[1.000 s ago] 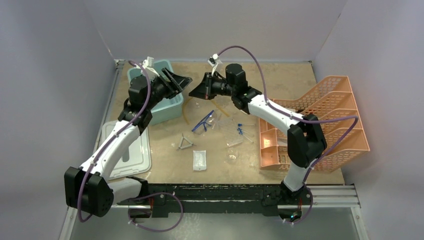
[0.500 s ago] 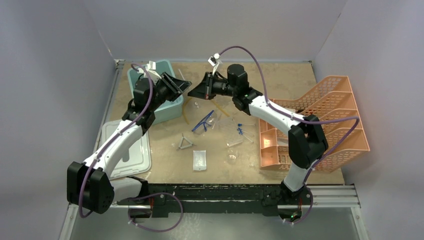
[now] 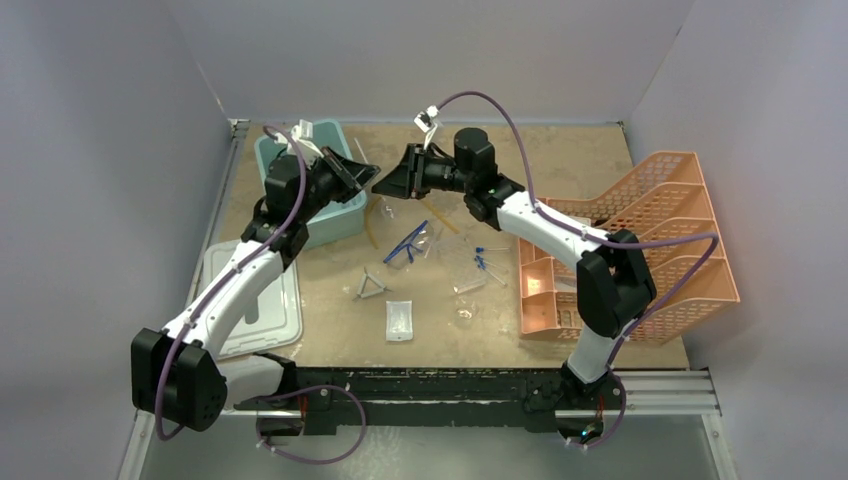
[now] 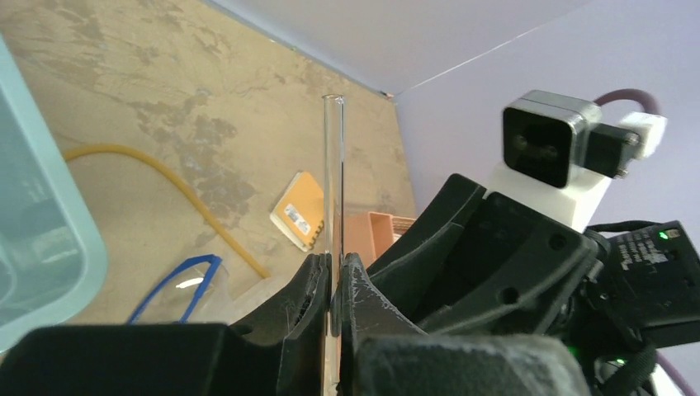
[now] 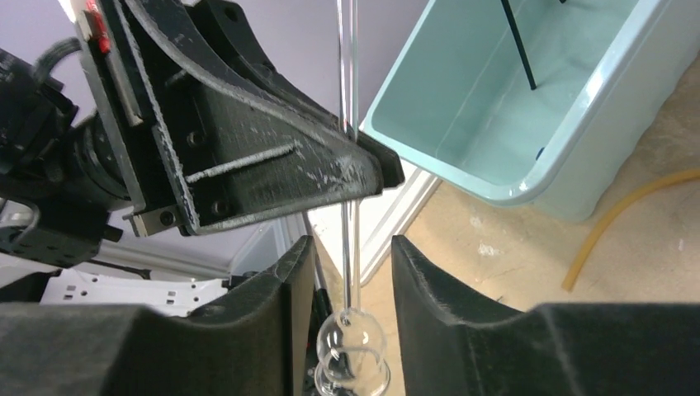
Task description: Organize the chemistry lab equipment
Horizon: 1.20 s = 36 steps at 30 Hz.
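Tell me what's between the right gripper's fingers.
A thin glass tube with a bulbed end stands in that gap, pinched by the left gripper; the right wrist view shows it.

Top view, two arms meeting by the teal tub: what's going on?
It looks like a pass from one hand to the other, above the table and beside the teal tub. The left hand is shut on a thin glass tube. The right hand sits around the same tube near its bulb end, but its jaws stand apart and do not touch it. Goggles, a white packet and other small items lie loose on the table. The orange tray stands at the right.
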{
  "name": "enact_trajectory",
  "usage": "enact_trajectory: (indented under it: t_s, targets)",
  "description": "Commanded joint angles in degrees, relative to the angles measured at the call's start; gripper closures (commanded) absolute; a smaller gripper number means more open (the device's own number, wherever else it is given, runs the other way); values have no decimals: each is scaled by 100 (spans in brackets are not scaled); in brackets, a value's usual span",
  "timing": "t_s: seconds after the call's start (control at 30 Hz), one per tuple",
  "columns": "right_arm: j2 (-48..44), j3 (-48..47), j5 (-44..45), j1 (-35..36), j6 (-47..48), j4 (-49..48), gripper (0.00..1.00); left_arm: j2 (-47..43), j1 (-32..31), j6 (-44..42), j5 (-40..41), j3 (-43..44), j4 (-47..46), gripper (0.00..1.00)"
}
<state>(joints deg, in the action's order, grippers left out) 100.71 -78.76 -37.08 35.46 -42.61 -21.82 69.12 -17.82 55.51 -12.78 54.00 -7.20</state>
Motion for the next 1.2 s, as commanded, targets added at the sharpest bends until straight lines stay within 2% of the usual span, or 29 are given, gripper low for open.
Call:
enact_trajectory:
  t_s: [0.0, 0.1, 0.27, 0.37, 0.5, 0.83, 0.97, 1.17]
  targets:
    - [-553, -356, 359, -19, 417, 355, 50, -13, -1, -997, 194, 801, 814, 100]
    - [-849, -353, 887, -63, 796, 855, 41, 253, 147, -1472, 259, 1335, 1605, 100]
    - [-1131, -429, 1675, -223, 1286, 1638, 39, 927, 462, -2071, 823, 2609, 3250, 100]
    - [-1216, -434, 2027, -267, 1555, 1962, 39, 1390, 699, -2196, 1245, 3006, 3815, 100]
    - [-1195, -492, 2327, -302, 1871, 2342, 39, 2142, 1165, -2260, 929, 3290, 3995, 100]
    - [-981, -610, 2416, -490, 2143, 2453, 39, 4414, 1211, -2869, 1021, 4857, 4809, 100]
    - [-956, -557, 2438, -543, 2140, 2458, 39, 4883, 1202, -2685, 1206, 5122, 4953, 100]
    - [-920, -505, 2425, -603, 2099, 2478, 39, 5076, 1133, -2373, 1431, 5094, 4683, 100]
